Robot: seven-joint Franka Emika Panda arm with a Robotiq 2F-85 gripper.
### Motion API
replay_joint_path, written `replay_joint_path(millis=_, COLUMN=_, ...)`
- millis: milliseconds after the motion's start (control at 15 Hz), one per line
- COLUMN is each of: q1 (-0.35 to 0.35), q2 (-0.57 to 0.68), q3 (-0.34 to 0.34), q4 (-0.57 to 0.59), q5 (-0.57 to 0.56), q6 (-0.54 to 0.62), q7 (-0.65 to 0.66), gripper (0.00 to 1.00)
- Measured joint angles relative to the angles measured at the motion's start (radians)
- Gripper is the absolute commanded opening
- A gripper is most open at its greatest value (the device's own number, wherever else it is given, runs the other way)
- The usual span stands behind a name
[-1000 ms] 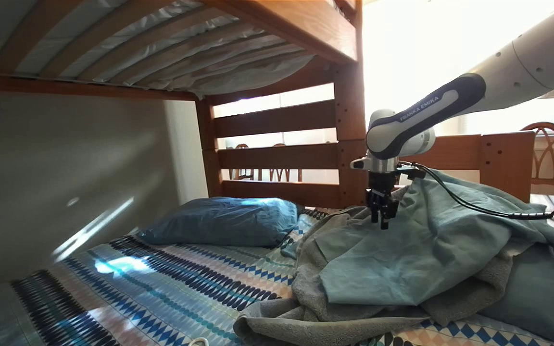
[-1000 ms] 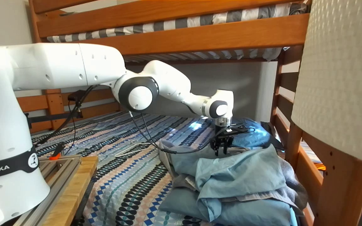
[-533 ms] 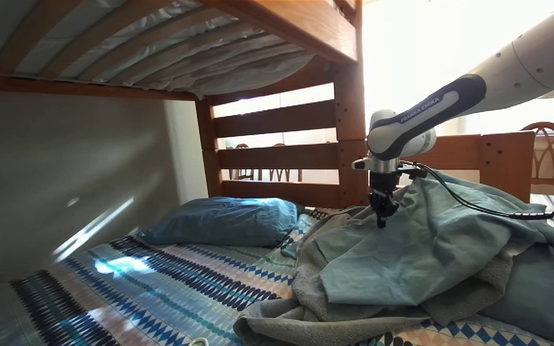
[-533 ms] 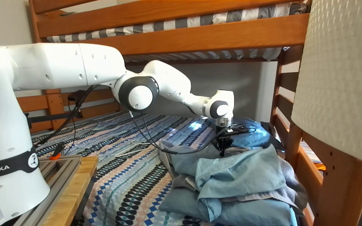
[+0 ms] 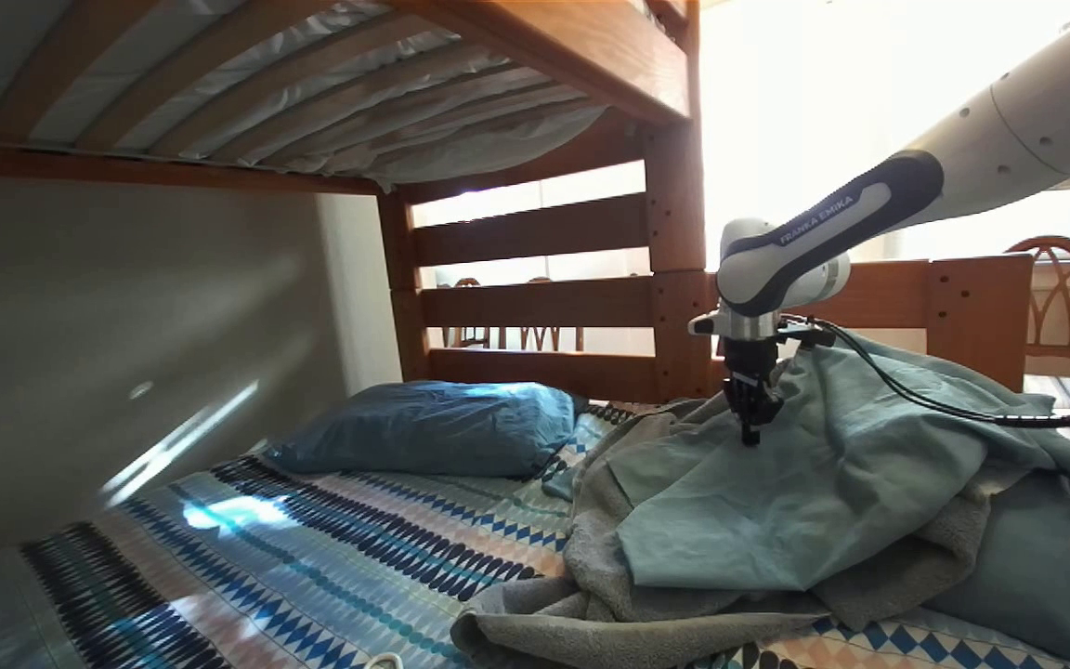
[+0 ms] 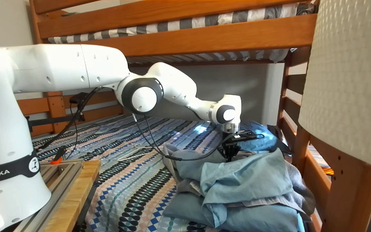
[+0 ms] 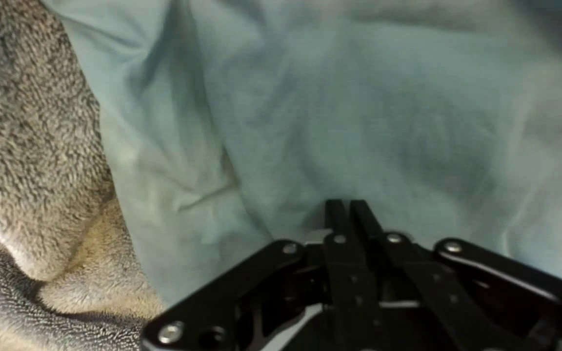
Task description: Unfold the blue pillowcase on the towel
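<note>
There's the grey towel (image 7: 32, 141) leftmost in the wrist view, then the free edge of the blue pillowcase (image 7: 359, 122) lying over it, and rightward the gripper (image 7: 347, 204) above wrinkled cloth. Its fingers (image 7: 335, 217) sit all but together, nothing visible between them, contact unclear; that edge to their left looks the one to catch.
</note>
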Motion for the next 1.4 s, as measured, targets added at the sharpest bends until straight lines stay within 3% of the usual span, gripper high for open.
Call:
replay_joint_path(millis=533, q1=0.008, q2=0.0, q3=0.0, q4=-0.003, q5=0.0, q6=-0.013, q7=0.0, gripper=0.96)
replay_joint_path(millis=733, q1=0.004, q2=0.001, q3=0.0, q4=-0.003, q5=0.0, q6=-0.03, q7=0.001, gripper=1.0)
replay_joint_path(millis=867, q1=-0.001, q2=0.002, q3=-0.001, q4=-0.005, q5=0.0, q6=-0.051, q7=0.002, gripper=0.75)
replay_joint_path(millis=933, q1=-0.004, q2=0.002, q3=-0.003, q4=-0.008, q5=0.0, q6=-0.06, q7=0.003, gripper=0.71)
replay_joint_path(millis=1400, q1=-0.008, q2=0.003, q3=-0.008, q4=-0.033, q5=0.0, q6=-0.077, q7=0.011, gripper=0.22)
